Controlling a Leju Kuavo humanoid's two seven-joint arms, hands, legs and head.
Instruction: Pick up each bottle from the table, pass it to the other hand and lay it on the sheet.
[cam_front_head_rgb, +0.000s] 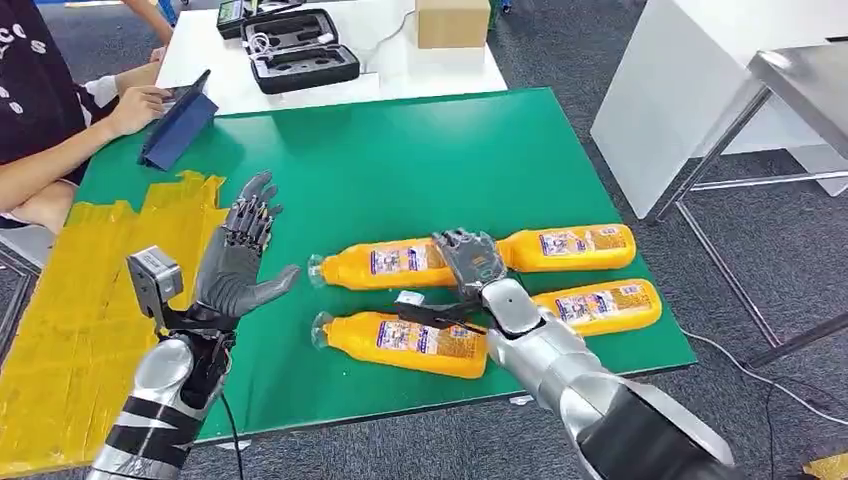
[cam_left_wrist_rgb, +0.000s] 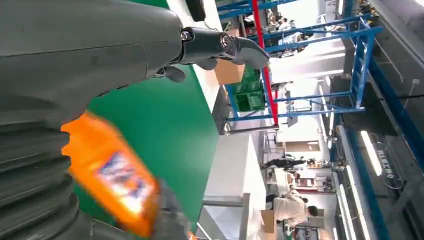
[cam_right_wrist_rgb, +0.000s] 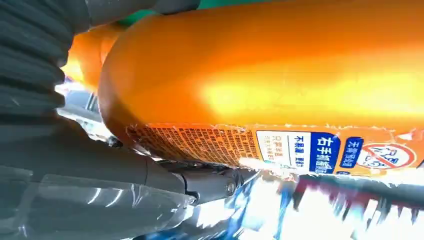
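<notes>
While the left robot hand (cam_front_head_rgb: 240, 262) spreads empty, the right robot hand (cam_front_head_rgb: 468, 262) clasps a bottle (cam_front_head_rgb: 385, 264).

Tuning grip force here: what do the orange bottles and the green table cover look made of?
The orange bottles look like glossy plastic, likely: the right wrist view shows bright sheen and a printed paper or film label. The green table cover looks a smooth matte sheet, perhaps plastic or painted board; flat colour, faint glare.

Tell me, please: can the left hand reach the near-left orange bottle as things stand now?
Probably yes. The left hand is raised, fingers spread and holding nothing, beside the near-left bottle, with bare green table between them. The right hand lies over the far-left bottle, not across that path.
</notes>
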